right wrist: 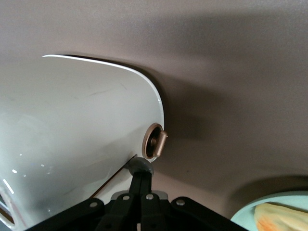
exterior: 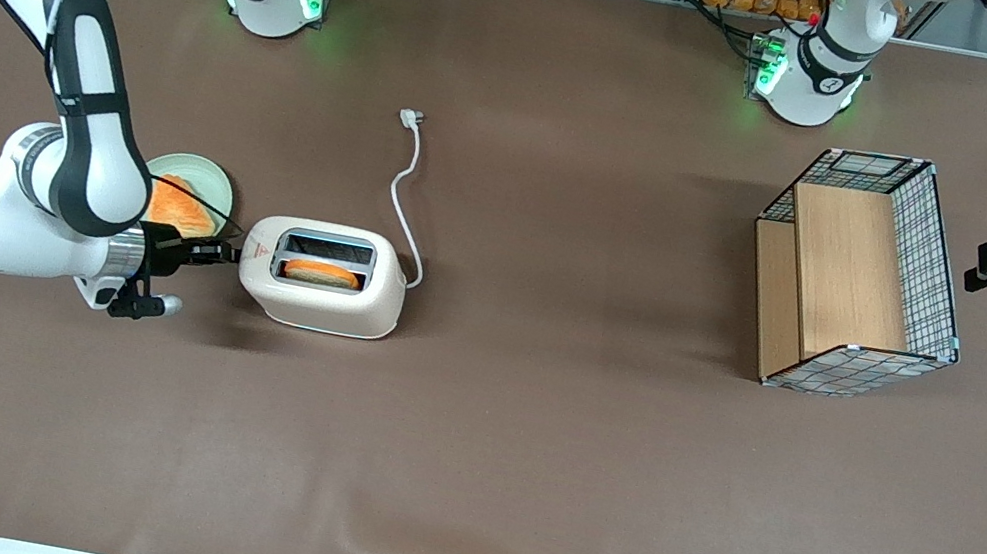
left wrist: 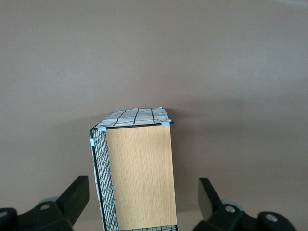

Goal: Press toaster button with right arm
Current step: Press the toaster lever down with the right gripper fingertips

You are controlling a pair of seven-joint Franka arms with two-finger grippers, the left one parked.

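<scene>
The toaster (exterior: pixel 323 275) stands mid-table, one bread slice (exterior: pixel 321 272) in its nearer slot. On its short end, the button (right wrist: pixel 140 166) touches the gripper (right wrist: pixel 140 177), fingers pressed together. A plate (exterior: pixel 206 178) lies just beside; the brown table (exterior: pixel 525 445) around is open.

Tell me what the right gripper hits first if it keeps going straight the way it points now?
Most likely the toaster: the gripper points at its short end and already looks in contact near the button. Exact contact depth is unclear.
</scene>
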